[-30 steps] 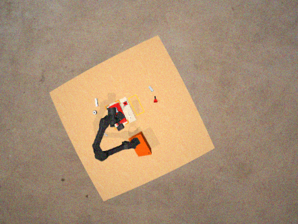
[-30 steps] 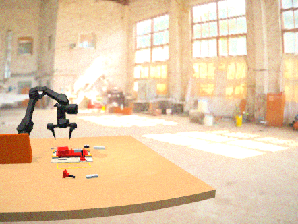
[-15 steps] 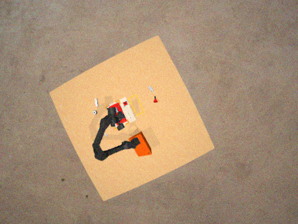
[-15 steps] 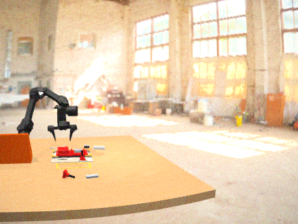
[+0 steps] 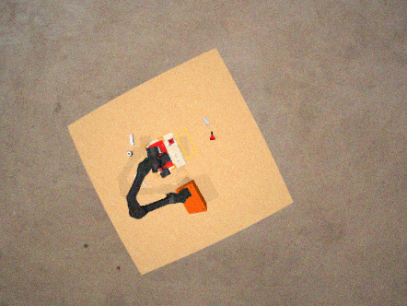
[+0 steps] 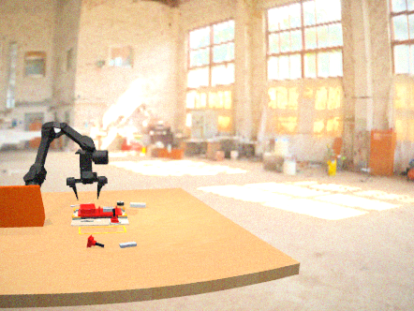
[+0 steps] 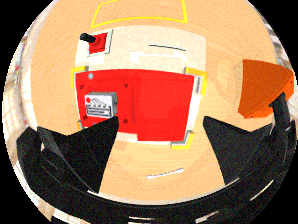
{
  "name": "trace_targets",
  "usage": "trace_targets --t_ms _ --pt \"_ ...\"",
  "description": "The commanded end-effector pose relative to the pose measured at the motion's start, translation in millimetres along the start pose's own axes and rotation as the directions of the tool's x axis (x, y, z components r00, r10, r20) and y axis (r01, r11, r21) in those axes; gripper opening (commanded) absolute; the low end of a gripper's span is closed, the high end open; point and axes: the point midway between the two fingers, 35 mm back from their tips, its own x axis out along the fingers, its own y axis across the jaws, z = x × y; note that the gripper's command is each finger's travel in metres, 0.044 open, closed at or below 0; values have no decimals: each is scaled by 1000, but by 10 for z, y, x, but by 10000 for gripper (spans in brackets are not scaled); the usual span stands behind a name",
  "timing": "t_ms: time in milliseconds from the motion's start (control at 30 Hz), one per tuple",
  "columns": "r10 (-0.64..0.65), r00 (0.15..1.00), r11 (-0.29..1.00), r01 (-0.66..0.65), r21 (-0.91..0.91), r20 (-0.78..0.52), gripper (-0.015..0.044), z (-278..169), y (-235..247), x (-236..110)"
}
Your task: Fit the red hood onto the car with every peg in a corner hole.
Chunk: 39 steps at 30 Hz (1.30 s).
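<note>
My gripper [image 5: 158,159] [image 6: 86,197] [image 7: 162,120] is open and empty. It hangs a short way above a long red piece [image 5: 157,146] [image 6: 91,211] [image 7: 156,103] with a flat top, and is not touching it. A grey engine block [image 7: 100,104] shows at the red piece's left end in the wrist view. Yellow corner marks [image 7: 200,82] frame the red piece. I cannot tell where the hood ends and the chassis begins. A cream plate [image 5: 177,156] [image 6: 94,222] [image 7: 147,50] lies alongside, with a small red and black part [image 5: 170,141] [image 6: 114,217] [image 7: 97,42] on it.
An empty yellow outlined rectangle [image 5: 181,131] [image 6: 103,232] lies beyond the plate. A small red piece [image 5: 212,135] [image 6: 94,242] and grey bits [image 5: 205,121] [image 6: 127,244] [image 5: 132,139] lie loose. An orange block [image 5: 195,203] [image 6: 19,206] [image 7: 262,86] stands by the arm's base.
</note>
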Motion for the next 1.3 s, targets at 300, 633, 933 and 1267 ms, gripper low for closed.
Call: trace_targets --t_ms 300,633,933,1267 --pt "-5 1000 1000 5 9 -8 440 -12 -15 149" --pt "-6 1000 1000 6 9 -9 440 -25 -25 242" --pt "-6 1000 1000 6 9 -10 440 -30 -30 279" --pt "-6 1000 1000 6 9 -10 440 -29 -29 325"
